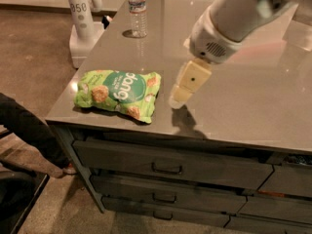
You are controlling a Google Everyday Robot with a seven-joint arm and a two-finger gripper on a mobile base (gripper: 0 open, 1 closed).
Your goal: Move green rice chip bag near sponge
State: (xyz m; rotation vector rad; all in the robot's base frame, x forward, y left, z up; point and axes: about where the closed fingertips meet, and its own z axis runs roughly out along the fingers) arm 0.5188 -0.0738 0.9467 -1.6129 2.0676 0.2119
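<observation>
1. Camera view showed us the green rice chip bag [118, 92] lying flat near the table's [243, 116] front left corner.
2. Just right of it, not touching, the gripper [177, 99] hung low over the tabletop; we saw nothing held in it.
3. We could not tell how far it was open.
4. Its arm [234, 18] hid part of the far tabletop.

- I see the green rice chip bag [119, 92] lying flat at left-centre of the frame, near the countertop's [243, 106] front left corner. It is lime green and crinkly, with a dark green round logo, white lettering and pictured tan chips.
- My gripper [179, 96] hangs just right of the bag, apart from it.
</observation>
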